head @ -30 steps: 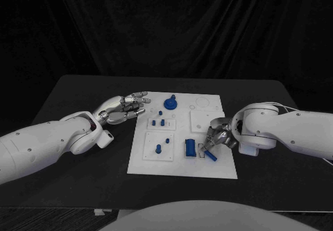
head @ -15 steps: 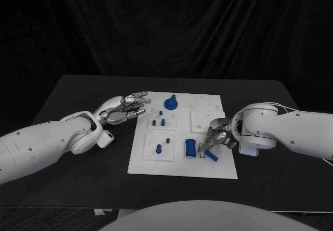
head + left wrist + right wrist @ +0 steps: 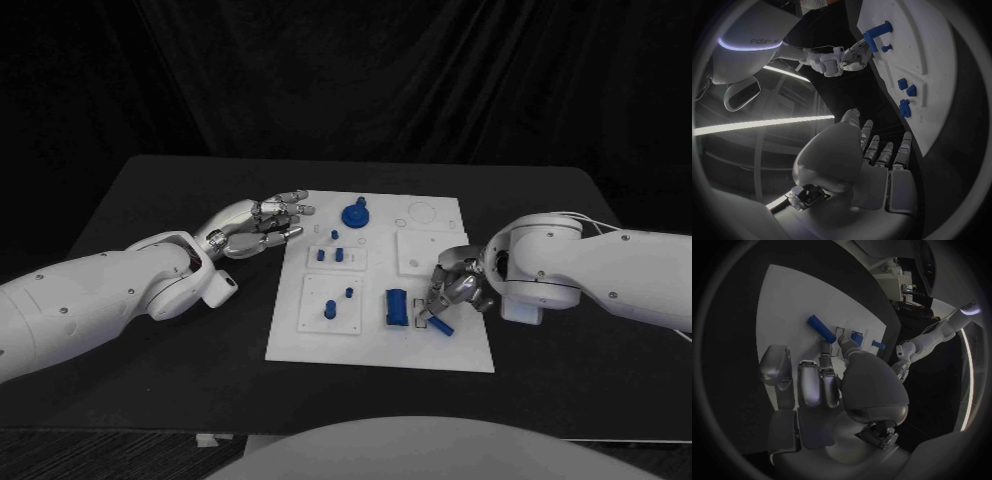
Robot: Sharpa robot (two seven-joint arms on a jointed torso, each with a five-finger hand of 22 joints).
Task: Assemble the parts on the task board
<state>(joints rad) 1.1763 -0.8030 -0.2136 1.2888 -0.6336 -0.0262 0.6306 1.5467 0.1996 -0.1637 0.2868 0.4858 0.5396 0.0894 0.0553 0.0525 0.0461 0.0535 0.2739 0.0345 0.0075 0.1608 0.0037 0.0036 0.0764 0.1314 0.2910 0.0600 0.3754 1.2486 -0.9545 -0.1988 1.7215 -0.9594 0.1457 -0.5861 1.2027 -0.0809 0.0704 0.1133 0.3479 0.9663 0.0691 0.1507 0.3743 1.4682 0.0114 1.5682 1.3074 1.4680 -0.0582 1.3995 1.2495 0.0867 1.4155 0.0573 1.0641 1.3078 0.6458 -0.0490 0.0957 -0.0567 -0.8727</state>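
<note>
— Hands first: what has each got?
— Right hand [image 3: 459, 283] sits over the task board [image 3: 378, 345] toward its 4 o'clock edge, fingertips touching a blue rod [image 3: 438, 323] lying there; whether it truly grips the rod, I cannot tell. Left hand [image 3: 264, 226] hovers off the board's 10 o'clock corner, fingers loosely spread, holding nothing.
— Other parts?
— A blue block [image 3: 395, 306] is at 9 o'clock of that rod, a round blue knob [image 3: 355, 213] near 12 o'clock.

Blue parts [image 3: 394, 306] on white task board [image 3: 378, 345], black table [image 3: 159, 190], silver hands.
</note>
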